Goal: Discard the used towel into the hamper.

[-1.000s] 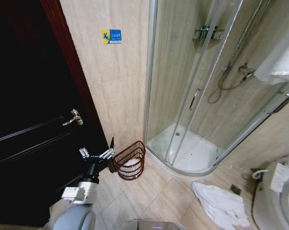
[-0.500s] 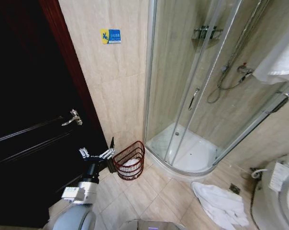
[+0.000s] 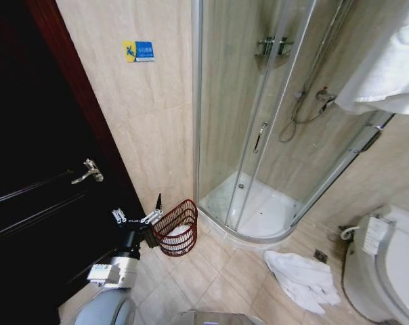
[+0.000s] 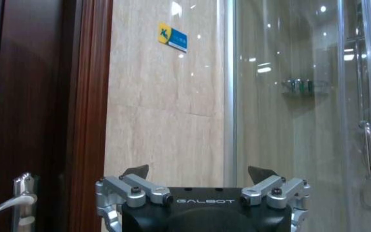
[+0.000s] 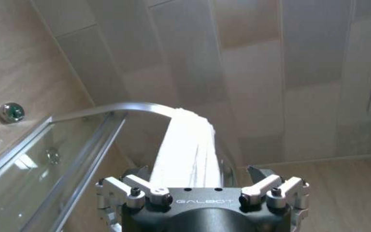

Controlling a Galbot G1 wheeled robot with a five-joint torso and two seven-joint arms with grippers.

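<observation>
Left hand (image 3: 138,218) spread wide with nothing in it, just beside the hamper (image 3: 177,227); right hand (image 5: 200,180) released below a draped white towel (image 5: 187,154).

I am in a tiled bathroom: a curved glass shower enclosure (image 3: 259,135) with a hose and chrome fittings stands just beyond my left pincer (image 3: 138,218), and a toilet (image 3: 387,264) sits well off to its right. A dark wooden door (image 3: 35,176) with a lever handle is close on its left, and a white towel (image 3: 303,279) lies on the beige floor tiles.
</observation>
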